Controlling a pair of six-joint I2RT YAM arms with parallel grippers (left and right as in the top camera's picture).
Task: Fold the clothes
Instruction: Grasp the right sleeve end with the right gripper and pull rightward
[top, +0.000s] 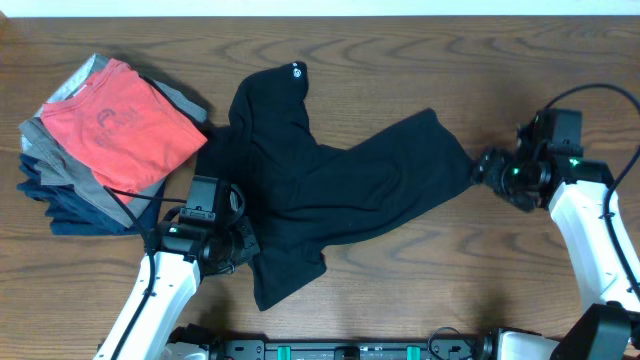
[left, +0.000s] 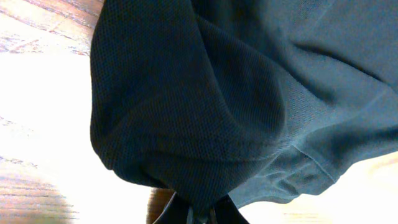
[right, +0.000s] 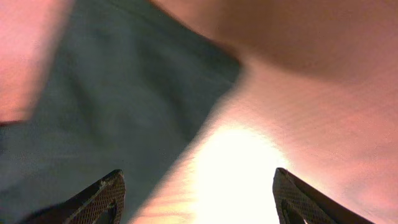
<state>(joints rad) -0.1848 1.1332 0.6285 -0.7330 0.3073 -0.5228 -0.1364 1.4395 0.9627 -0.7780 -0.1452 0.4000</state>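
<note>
The clothes are one black long-sleeved garment (top: 320, 180) lying crumpled across the middle of the table, its small white round logo (top: 296, 70) at the far end. My left gripper (top: 240, 243) is at the garment's near-left edge, shut on a bunched fold of the black fabric (left: 217, 93), which rises from between my left gripper's (left: 200, 214) jaws. My right gripper (top: 485, 168) is at the tip of the right sleeve and stands open. In the right wrist view the black cloth (right: 112, 106) lies flat beside my right gripper (right: 198, 183), with its edge and table between the fingers.
A stack of folded garments sits at the far left, a red-orange shirt (top: 120, 125) on top of grey and navy ones (top: 70, 195). The wooden table (top: 450, 280) runs to the near edge, where the arm bases stand.
</note>
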